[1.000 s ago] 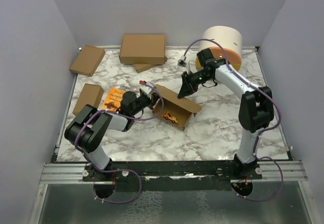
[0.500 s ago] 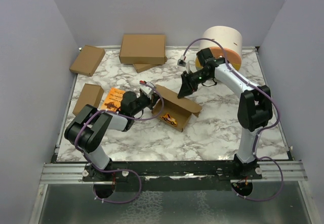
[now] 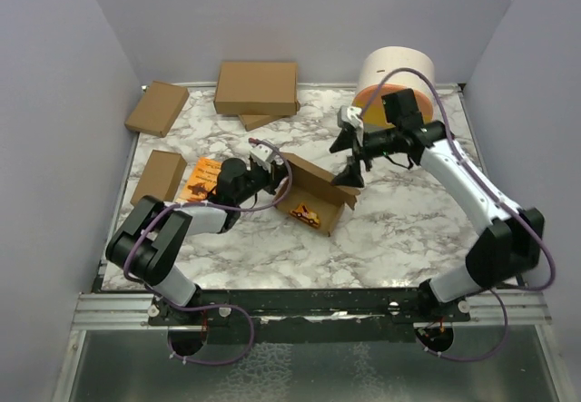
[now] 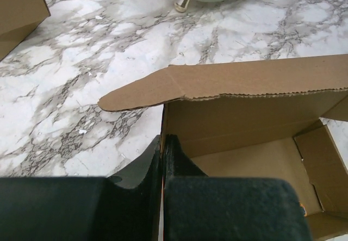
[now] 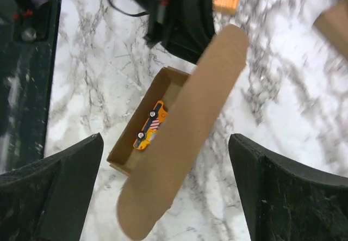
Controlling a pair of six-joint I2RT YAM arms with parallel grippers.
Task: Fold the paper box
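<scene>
Veined marble tabletop (image 3: 390,230), oblong cardboard paper box (image 3: 313,195)

Nothing is legible; print on the orange booklet (image 3: 201,178) seems too small.

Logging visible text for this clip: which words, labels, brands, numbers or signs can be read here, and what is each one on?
No text can be read in any view.
Orange printed booklet: dark print, too small to read.
Small orange and yellow printed item inside the open brown cardboard box: striped markings, no legible letters.
Other brown cardboard pieces: plain, no print visible.
</scene>
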